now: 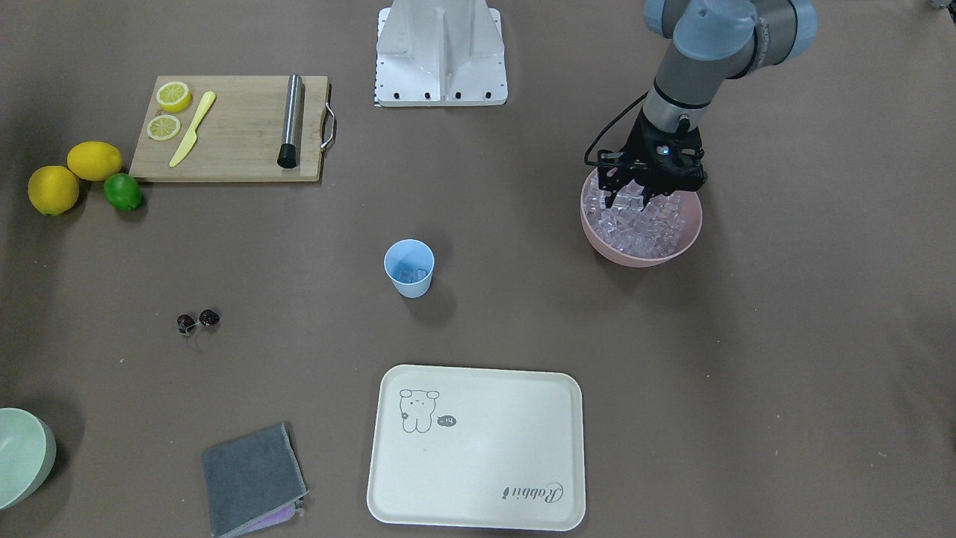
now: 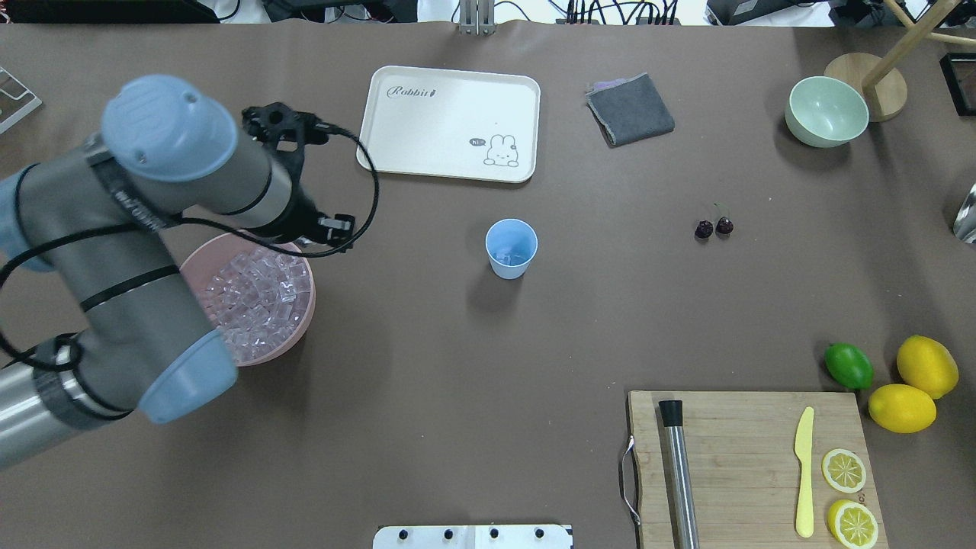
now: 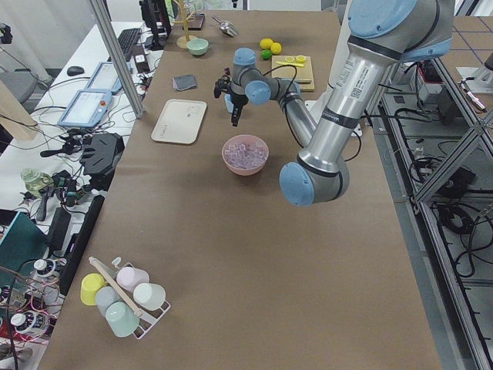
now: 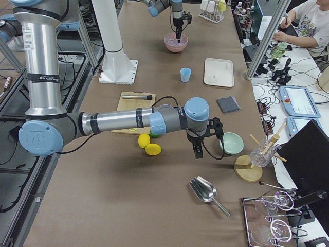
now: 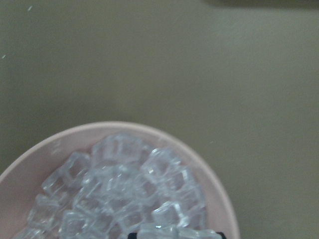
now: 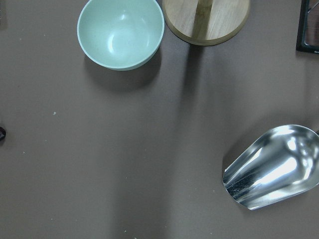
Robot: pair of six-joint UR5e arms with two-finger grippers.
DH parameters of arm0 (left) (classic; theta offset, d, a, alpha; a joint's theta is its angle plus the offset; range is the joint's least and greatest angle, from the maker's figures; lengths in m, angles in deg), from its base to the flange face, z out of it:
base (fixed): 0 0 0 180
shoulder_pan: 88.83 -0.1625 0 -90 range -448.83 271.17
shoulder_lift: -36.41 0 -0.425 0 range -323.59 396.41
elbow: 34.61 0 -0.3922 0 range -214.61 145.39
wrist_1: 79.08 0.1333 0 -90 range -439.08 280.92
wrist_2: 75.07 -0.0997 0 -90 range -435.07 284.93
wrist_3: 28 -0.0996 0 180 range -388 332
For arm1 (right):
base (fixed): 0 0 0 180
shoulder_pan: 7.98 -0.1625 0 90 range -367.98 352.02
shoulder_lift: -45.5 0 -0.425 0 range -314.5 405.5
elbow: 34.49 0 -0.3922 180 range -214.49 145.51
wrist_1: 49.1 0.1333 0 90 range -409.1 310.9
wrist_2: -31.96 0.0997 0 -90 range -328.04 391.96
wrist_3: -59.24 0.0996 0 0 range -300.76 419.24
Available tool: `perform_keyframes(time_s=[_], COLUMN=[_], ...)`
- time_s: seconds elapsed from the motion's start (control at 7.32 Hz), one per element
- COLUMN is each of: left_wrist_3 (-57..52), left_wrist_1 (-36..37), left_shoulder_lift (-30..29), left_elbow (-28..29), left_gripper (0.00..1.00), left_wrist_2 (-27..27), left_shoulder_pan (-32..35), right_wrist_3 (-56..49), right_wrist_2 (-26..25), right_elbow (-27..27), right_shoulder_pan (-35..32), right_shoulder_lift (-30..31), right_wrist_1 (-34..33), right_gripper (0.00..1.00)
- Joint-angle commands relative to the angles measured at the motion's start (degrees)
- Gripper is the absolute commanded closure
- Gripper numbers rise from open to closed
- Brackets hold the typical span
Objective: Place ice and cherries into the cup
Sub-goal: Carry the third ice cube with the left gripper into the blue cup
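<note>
Facing the robot, the left gripper (image 1: 644, 187) hangs over the pink bowl (image 1: 642, 260), at 2 o'clock from the cup (image 1: 409, 269). Its tips overlap the ice (image 1: 642, 228), and they are pinching ice. The cup holds a few cubes, and the cherries (image 1: 198, 321) lie at its 8 o'clock, well apart. From overhead the arm leaves that gripper visible. The left-end view shows it above the bowl, too small to read. In the right-end view the right gripper (image 4: 198, 150) hovers near the green bowl (image 4: 231, 143), its spread impossible to judge. The left wrist camera sees bare table, the bowl's rim, heaped cubes and a dark strip cut off at 6 o'clock, and the right wrist camera shows no fingers. The cubes look hard, light and slick (likely to squirt out), so pinch one top cube across its flat faces. The cherries look soft and prone to rolling, best taken gently by one fruit.
</note>
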Motion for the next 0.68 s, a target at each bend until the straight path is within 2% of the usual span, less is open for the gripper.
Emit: perform_keyframes(time_s=[0.0, 0.14, 0.41, 0.55], left_wrist_3=[-0.3, -0.3, -0.1, 0.6], left_wrist_1=[-2.3, -5.7, -10.6, -11.1], left_shoulder_lift=[-14.8, -18.2, -19.9, -20.4], left_elbow=[14.0, 19.6, 23.5, 24.3], left_gripper=[1.0, 1.0, 1.0, 1.0], left_wrist_2=[0.0, -0.3, -8.3, -8.5], left_shoulder_pan=[-0.1, -0.4, -5.4, -6.7], right_wrist_3=[0.1, -0.1, 0.0, -0.3], right_wrist_2=[0.2, 0.0, 0.0, 0.0], right_elbow=[0.2, 1.0, 1.8, 3.9], right_shoulder_pan=[0.0, 0.1, 0.0, 0.0], right_shoulder_lift=[-0.3, 0.0, 0.8, 0.8], right_wrist_1=[-0.1, -0.1, -0.2, -0.1], right_gripper=[0.0, 0.0, 0.0, 0.0])
